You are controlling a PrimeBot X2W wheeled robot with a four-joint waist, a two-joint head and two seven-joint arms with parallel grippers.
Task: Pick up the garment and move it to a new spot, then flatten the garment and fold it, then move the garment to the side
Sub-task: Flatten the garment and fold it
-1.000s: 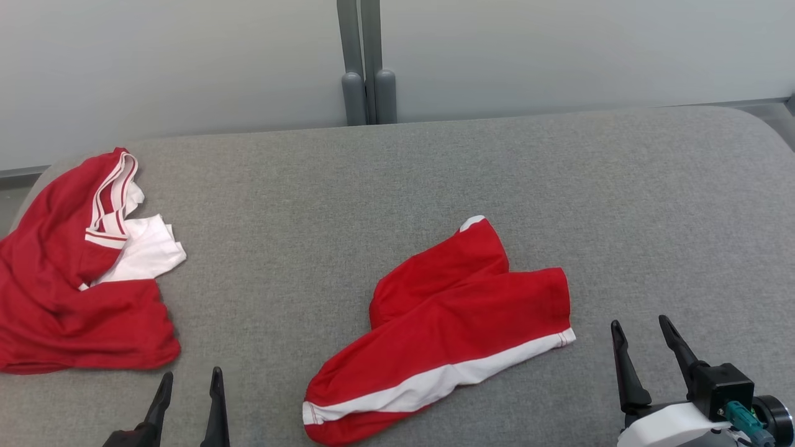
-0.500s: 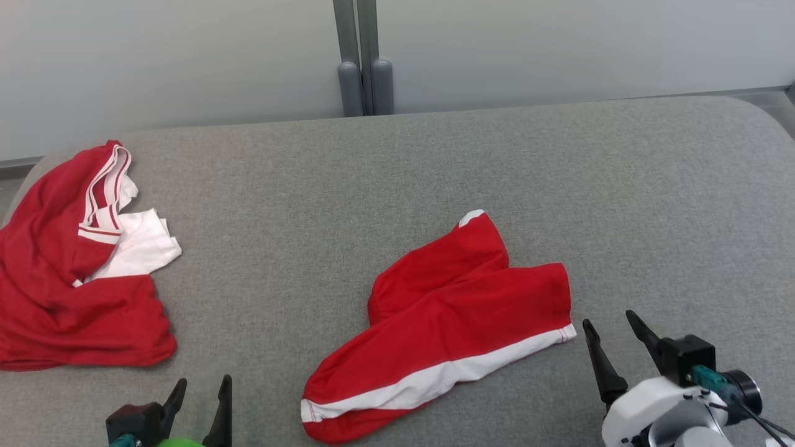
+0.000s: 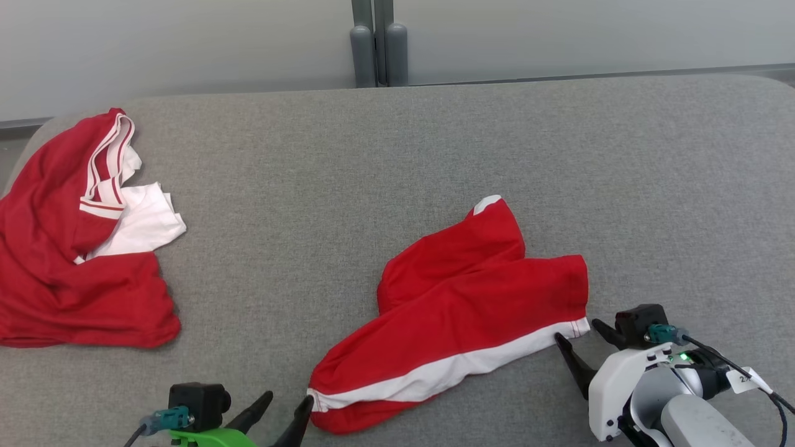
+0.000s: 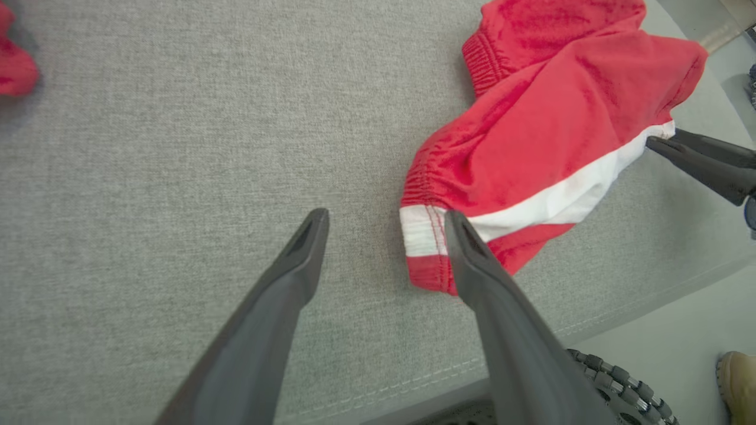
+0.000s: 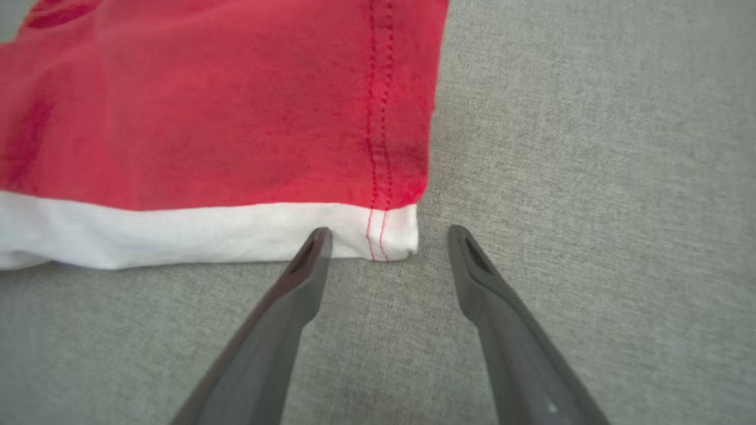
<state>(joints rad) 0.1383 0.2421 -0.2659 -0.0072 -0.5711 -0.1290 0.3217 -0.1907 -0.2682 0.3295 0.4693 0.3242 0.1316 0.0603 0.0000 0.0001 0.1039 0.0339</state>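
Observation:
The garment (image 3: 472,304), red shorts with a white side stripe, lies crumpled on the grey padded table (image 3: 372,155), near its front middle. My left gripper (image 3: 287,398) is open at the waistband end; in the left wrist view (image 4: 385,215) its right fingertip (image 4: 458,227) lies over the white waistband patch of the garment (image 4: 549,118). My right gripper (image 3: 577,330) is open at the white hem corner. In the right wrist view (image 5: 387,233) that corner of the garment (image 5: 207,106) sits just between the fingertips, and nothing is gripped.
A second red and white garment (image 3: 68,248) lies bunched at the table's far left. Grey posts (image 3: 379,43) stand against the wall behind. In the left wrist view the table's front edge (image 4: 590,330) runs close by, with a tan shoe (image 4: 735,383) on the floor.
The head camera has tilted and shifted. My left gripper has moved right to the waistband end. My right gripper has moved left to the hem corner. Both stayed open.

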